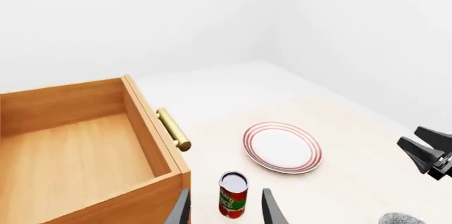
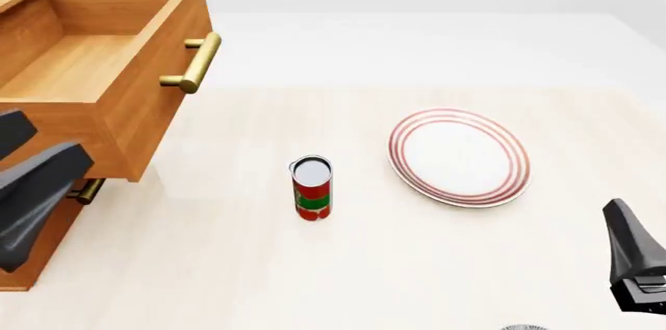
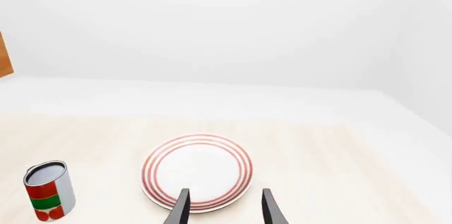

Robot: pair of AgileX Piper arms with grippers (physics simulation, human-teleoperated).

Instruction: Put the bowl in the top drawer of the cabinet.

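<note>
Though only a grey sliver of the bowl [image 2: 523,328] shows at the near table edge, it sits close beside your right gripper [image 3: 222,208], far from the left gripper [image 1: 222,211]. Both hold their fingers apart, empty. The top drawer [image 2: 115,72] stands open, far left.

My front camera looks down from above the table [image 2: 344,267], with the open top drawer [image 2: 115,72] at upper left. My left wrist camera faces across the drawer toward the plate [image 1: 282,147] and can [image 1: 233,194]. My right wrist camera sits low, facing the plate. All three views share plate and can.
</note>
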